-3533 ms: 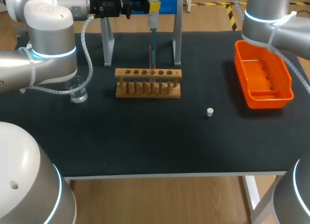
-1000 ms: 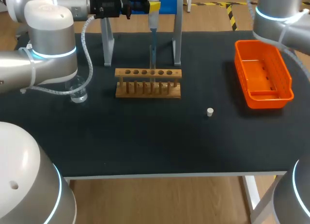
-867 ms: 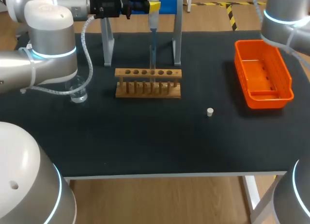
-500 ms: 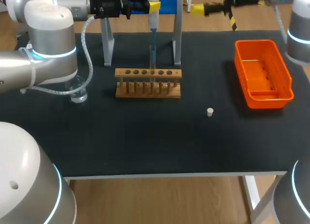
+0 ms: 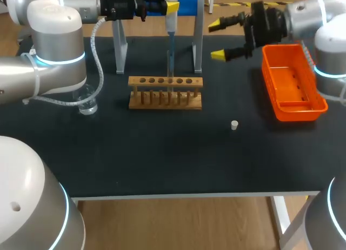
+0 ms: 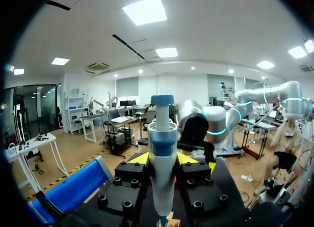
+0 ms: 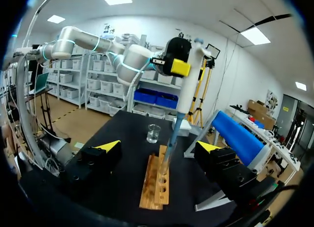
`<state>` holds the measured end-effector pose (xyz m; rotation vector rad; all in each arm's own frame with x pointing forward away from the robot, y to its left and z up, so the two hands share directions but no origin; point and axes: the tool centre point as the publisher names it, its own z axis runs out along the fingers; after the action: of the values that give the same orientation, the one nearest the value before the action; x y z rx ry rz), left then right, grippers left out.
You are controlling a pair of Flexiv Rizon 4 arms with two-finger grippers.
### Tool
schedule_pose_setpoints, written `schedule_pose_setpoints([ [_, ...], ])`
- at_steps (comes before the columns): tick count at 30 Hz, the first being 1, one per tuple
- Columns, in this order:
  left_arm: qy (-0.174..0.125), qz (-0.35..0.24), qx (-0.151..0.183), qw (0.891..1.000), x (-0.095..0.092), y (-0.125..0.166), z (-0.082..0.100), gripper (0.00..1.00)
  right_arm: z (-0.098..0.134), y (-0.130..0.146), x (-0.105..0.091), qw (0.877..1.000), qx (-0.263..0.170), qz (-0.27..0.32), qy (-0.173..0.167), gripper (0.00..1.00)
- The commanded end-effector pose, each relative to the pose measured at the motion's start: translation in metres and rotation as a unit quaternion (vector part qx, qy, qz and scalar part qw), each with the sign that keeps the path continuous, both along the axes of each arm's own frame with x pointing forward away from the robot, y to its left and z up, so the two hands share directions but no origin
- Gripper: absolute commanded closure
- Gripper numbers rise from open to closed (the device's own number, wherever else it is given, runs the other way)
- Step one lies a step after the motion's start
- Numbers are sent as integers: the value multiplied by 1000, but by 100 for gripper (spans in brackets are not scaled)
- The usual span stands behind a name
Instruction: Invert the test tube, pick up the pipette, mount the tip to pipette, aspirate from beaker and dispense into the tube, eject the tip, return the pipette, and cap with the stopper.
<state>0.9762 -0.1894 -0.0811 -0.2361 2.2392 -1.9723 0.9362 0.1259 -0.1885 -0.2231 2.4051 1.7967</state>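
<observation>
My left gripper (image 5: 162, 6) is high at the back, shut on the white and blue pipette (image 5: 171, 31). The pipette hangs upright with its blue tip (image 5: 170, 66) reaching down into the wooden tube rack (image 5: 165, 93). In the left wrist view the pipette (image 6: 162, 153) stands between the fingers of the left gripper (image 6: 162, 160). My right gripper (image 5: 217, 40) is open and empty, right of the pipette and above the table's back. From it, the rack (image 7: 157, 180), the pipette (image 7: 184, 89) and the glass beaker (image 7: 153, 133) lie ahead. The white stopper (image 5: 234, 125) lies on the mat in front of the rack to the right.
The beaker (image 5: 86, 104) stands left of the rack, close to my left arm. An orange bin (image 5: 294, 82) sits at the right edge. A metal stand (image 5: 197, 41) with a blue roll rises behind the rack. The black mat (image 5: 162, 158) is bare in front.
My right arm has swung in from the right edge; its gripper is now in view beside the stand, fingers spread wide. The left arm and pipette have not moved.
</observation>
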Motion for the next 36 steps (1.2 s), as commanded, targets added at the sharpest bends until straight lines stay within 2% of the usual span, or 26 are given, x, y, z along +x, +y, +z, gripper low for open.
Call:
schedule_pose_setpoints([
  [1,0,2,1,1000,0,-1,1,100,-25,13,13,1000,-2,2,18,0],
  [11,0,2,1,1000,0,-1,1,100,-59,36,30,998,-24,2,53,0],
  [21,0,2,1,1000,0,-1,1,100,-68,65,42,998,-19,10,62,0],
  [36,0,2,1,1000,0,-1,1,100,-85,111,42,996,-30,27,82,0],
])
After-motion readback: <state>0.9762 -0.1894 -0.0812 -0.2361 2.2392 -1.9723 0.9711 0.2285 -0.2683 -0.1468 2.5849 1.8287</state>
